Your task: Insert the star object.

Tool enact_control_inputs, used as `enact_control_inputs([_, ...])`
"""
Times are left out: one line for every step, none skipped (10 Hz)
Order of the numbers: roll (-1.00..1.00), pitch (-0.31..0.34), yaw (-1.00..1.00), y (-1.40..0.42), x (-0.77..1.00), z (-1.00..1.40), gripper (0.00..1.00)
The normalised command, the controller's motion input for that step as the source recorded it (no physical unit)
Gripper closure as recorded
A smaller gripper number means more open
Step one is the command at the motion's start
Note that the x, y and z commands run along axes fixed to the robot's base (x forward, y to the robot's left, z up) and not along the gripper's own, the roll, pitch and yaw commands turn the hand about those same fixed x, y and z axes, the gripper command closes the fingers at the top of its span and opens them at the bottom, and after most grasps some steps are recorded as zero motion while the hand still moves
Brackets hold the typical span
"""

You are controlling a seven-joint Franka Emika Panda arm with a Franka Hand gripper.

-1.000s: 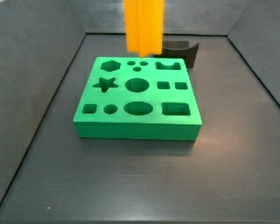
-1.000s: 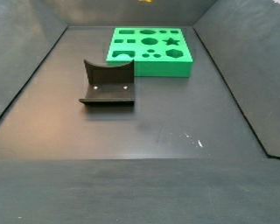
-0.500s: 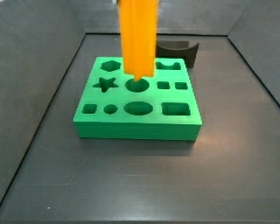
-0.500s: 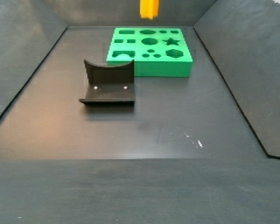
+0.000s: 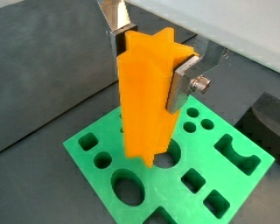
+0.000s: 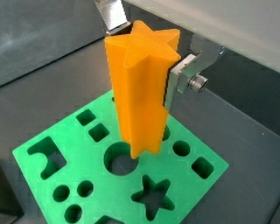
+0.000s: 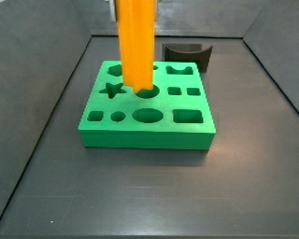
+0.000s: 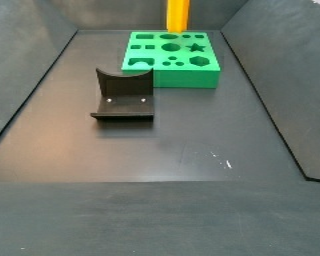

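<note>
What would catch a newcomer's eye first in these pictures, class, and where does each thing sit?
The orange star bar, upright in the gripper, hangs over the green block near its middle holes. The block, with its shaped holes, lies on the dark floor toward one end. The dark fixture stands apart from it.

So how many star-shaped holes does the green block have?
1: the star hole in the green block, beside the central round hole. The star object, gripped by the claw above the block, may hide others.
</note>
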Motion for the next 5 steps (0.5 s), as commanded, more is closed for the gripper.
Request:
enact_control_inputs([0.00,-0.009,0.00,0.12,-0.10,-0.24,1.00])
enact_control_inputs([0.00,-0.007,0.00,0.14,-0.11,-0.25,1.00])
enact_control_inputs([0.00,-0.016,0.00,0.17,-0.19,-0.26,1.00])
enact_control_inputs([0.00,-0.020,0.00,0.17,-0.22,-0.25,1.00])
enact_control_inputs([0.00,-0.044,0.01,0.10,-0.26,-0.22,1.00])
